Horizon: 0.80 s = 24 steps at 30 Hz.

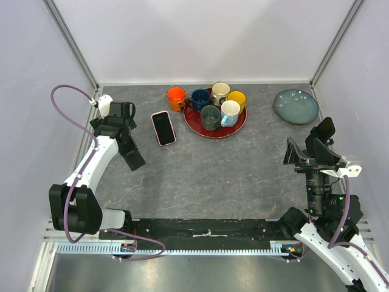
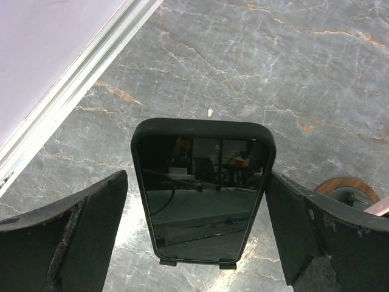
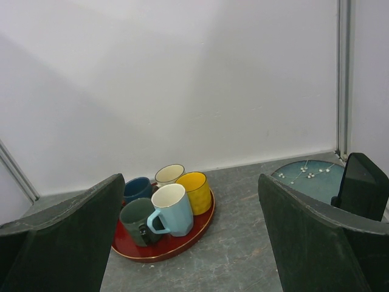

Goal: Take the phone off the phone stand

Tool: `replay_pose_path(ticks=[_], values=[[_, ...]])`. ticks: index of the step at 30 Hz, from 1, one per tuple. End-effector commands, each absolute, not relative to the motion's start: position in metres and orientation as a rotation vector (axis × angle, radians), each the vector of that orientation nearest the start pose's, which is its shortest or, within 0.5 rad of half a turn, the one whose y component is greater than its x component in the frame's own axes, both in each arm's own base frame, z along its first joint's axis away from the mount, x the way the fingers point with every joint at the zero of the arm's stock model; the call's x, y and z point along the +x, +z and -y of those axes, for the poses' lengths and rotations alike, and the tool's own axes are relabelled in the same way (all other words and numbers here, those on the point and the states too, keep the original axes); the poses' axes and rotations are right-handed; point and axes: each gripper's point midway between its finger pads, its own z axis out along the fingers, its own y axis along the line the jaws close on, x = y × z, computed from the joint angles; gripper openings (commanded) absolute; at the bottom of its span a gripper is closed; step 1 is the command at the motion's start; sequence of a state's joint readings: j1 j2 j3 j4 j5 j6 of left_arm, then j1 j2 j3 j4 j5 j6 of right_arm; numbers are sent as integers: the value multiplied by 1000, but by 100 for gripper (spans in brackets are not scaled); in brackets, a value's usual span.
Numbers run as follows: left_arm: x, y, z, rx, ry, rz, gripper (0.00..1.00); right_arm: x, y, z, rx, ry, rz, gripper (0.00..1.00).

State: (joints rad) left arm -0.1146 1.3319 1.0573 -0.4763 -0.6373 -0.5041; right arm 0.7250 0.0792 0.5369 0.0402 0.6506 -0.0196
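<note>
The phone, black screen up in a pale case, lies at the back left of the table. In the left wrist view the phone leans on the phone stand, of which only a round wooden-rimmed base shows at the right edge. My left gripper is just left of the phone and open. Its fingers stand wide apart, left of the phone without touching it. My right gripper is far off at the right and open with nothing between its fingers.
A red tray with several mugs sits at the back centre, with an orange mug beside it. A blue-green plate lies at the back right. A dark upright object stands near the plate. Walls close in left, right and back.
</note>
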Motion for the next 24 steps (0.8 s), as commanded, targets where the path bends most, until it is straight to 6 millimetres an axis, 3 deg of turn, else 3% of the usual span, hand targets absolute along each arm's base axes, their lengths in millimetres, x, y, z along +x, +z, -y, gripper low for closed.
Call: replay_pose_path(ticks=[1,10,24], values=[[354,183,-56,-820,405,-1973,100,185,364,-25,169,298,-1153,98],[355,178,-48,-815,334,-1990,97,184,365,-24,172,302,-1148,98],[355,194,-45,-785,301,-1982,67,183,365,-23,175,301,-1146,98]])
